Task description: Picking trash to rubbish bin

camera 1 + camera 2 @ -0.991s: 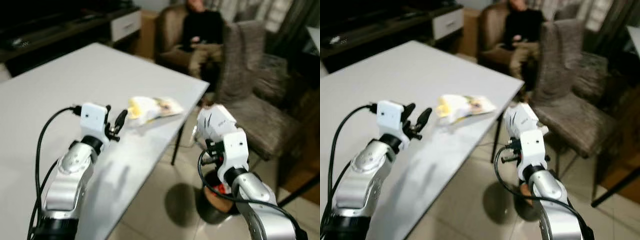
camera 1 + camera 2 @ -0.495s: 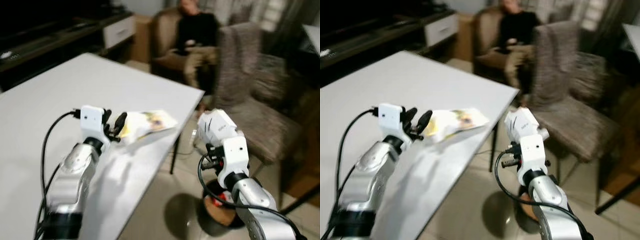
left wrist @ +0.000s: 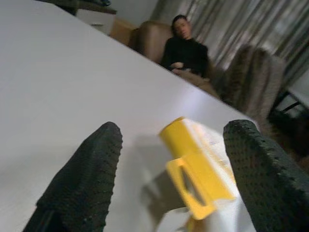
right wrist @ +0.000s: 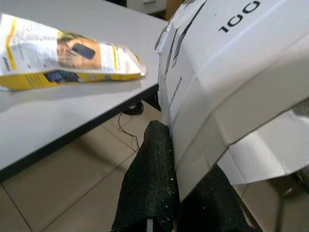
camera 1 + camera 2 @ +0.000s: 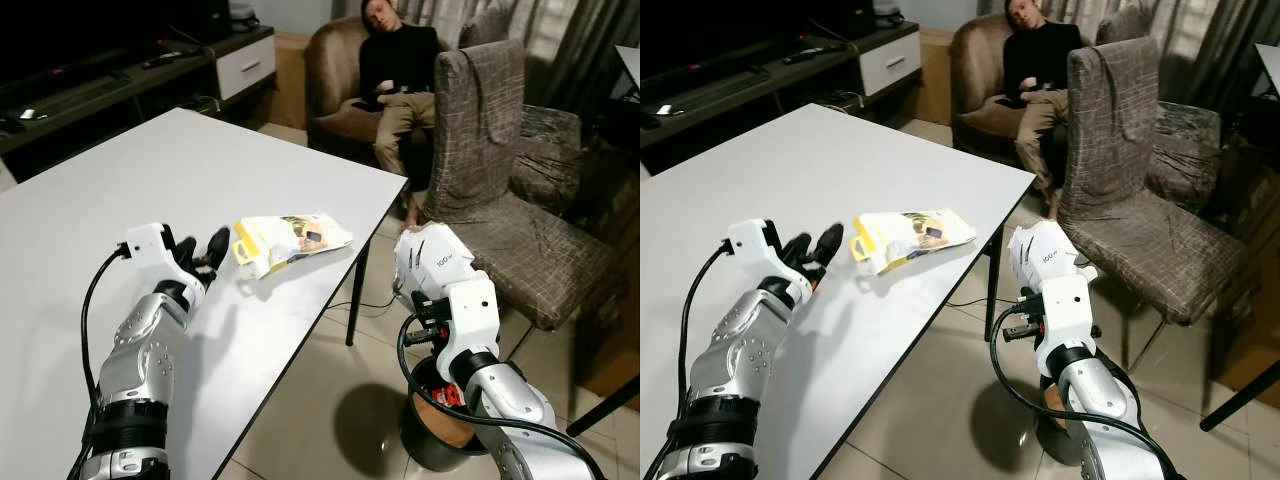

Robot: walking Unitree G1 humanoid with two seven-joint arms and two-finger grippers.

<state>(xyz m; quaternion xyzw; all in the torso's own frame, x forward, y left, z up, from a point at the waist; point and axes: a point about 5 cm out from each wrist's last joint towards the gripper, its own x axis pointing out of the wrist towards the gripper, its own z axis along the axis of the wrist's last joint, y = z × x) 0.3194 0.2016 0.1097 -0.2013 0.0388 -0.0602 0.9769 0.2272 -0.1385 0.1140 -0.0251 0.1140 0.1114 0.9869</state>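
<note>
Yellow-white crinkled packet [image 5: 288,240] flat on matte white tabletop [image 5: 150,170], near right edge | left gripper [image 5: 200,255] jaws spread wide, empty, beside it | right gripper [image 4: 166,188] clamps white creased cardboard box [image 5: 432,258] above round bin [image 5: 440,430] | fabric chair [image 5: 490,150] at 2 o'clock

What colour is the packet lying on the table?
Yellow and white packet; the right eye view shows it best.

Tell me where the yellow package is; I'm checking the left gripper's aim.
The yellow package lies on the white table near its right edge, just ahead of the open left gripper.
</note>
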